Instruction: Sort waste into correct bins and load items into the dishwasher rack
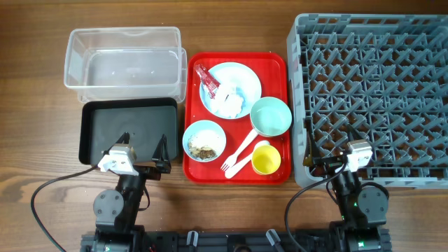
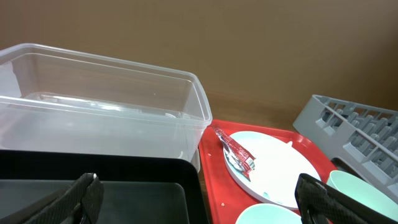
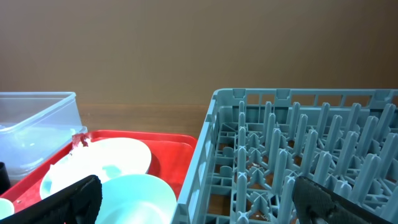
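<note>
**Nothing lifted yet, and plenty that could spill**

Both pincers are spread wide and hold nothing. The left pincer (image 1: 143, 145) hangs over the near edge of the black tray (image 1: 129, 126). The right pincer (image 1: 329, 148) hangs at the near left corner of the rack (image 1: 371, 91). All the waste and dishes sit on the red tray (image 1: 280, 63) between them.

The likeliest trouble, as I judge it:

- **Scraps.** The food scraps (image 1: 204, 145) lie loose in a bowl (image 1: 204, 140). If the bowl tilts before it is over a bin, crumbs will land on the red tray or the table (image 1: 35, 105).
- **Tissue and wrapper.** The tissue (image 1: 227, 101) and the red wrapper (image 1: 206, 78) lie close together on the plate (image 1: 231, 87). A grab at one may drag the other off. The wrapper is thin and flat, so the fingers may slide over it or shove the plate.
- **Wrong order.** If the plate is racked before it is cleared, the rubbish goes into the rack with it.
- **High wall.** The clear tub (image 1: 122, 59) stands behind the black tray, and a low carry could clip its rim.
- **Cutlery.** The white fork and spoon (image 1: 240, 154) lie flat, just beside the yellow cup (image 1: 266, 159) and near the empty bowl (image 1: 271, 116). A careless reach could knock either.
- **Shared space.** If both arms reach for the red tray at once, they may collide.
</note>
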Tool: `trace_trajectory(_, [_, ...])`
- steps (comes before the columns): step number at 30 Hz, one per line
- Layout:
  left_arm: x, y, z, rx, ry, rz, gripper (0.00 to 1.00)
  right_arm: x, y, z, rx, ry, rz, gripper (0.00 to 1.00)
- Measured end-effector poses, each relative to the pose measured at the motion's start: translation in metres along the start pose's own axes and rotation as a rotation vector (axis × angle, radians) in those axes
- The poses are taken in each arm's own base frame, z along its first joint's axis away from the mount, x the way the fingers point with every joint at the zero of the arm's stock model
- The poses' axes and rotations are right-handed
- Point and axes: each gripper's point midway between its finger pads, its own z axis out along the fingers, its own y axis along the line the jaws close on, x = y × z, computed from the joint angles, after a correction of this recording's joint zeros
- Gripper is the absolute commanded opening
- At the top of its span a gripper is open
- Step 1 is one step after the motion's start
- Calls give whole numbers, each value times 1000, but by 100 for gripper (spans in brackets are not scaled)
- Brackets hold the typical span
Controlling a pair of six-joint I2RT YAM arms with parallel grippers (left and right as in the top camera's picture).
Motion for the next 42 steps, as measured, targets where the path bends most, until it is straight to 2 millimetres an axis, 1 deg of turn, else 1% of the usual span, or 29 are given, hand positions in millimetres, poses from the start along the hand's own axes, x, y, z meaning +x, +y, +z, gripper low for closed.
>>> trace_trajectory(33, [0,0,0,0,0,0,100,0,0,0,0,0,0,100])
trace_trajectory(37, [0,0,0,0,1,0,100,1,0,0,0,6,61,100])
trace_trajectory(39, [3,1,0,-6,25,-2,100,13,-1,1,7,72,88,100])
trace_trajectory(41, [12,3,-2,-26,101,-9,100,14,-1,0,13,133,103,100])
trace_trajectory(42, [17,4,-2,-39,152,-13,100,8,0,-1,16,156,109,100])
